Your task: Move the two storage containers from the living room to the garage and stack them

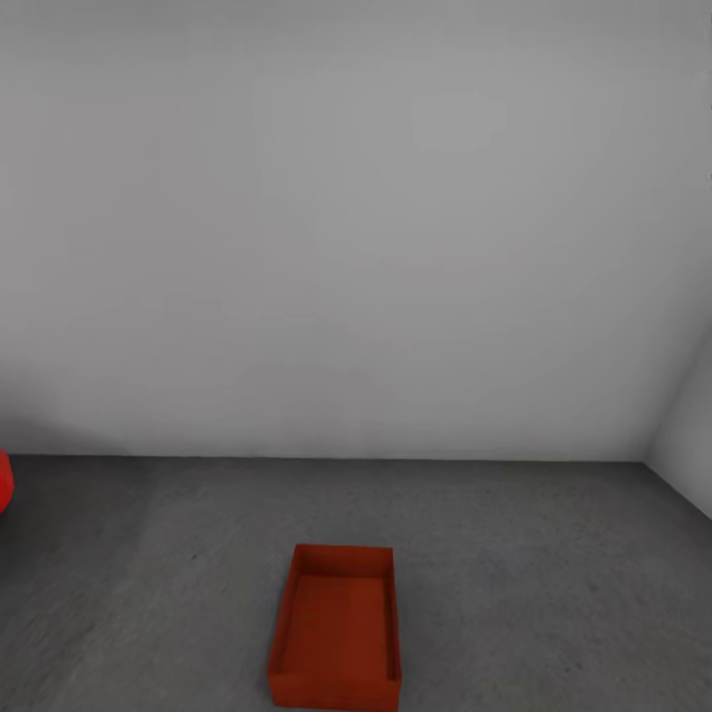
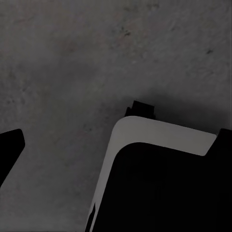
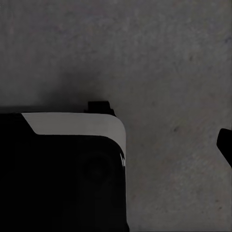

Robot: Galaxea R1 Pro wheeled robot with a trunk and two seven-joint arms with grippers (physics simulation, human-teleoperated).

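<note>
One orange-red rectangular open bin (image 1: pixel 336 630) stands alone on the dark grey rough concrete floor (image 1: pixel 554 574), near a plain white-grey wall (image 1: pixel 356 218). Both grippers are open.

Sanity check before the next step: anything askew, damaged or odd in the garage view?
Nothing stands out. One storage container sits flat, upright and empty on the concrete floor, clear of the white wall. A red shape cut off at the head view's left edge can't be identified.
</note>
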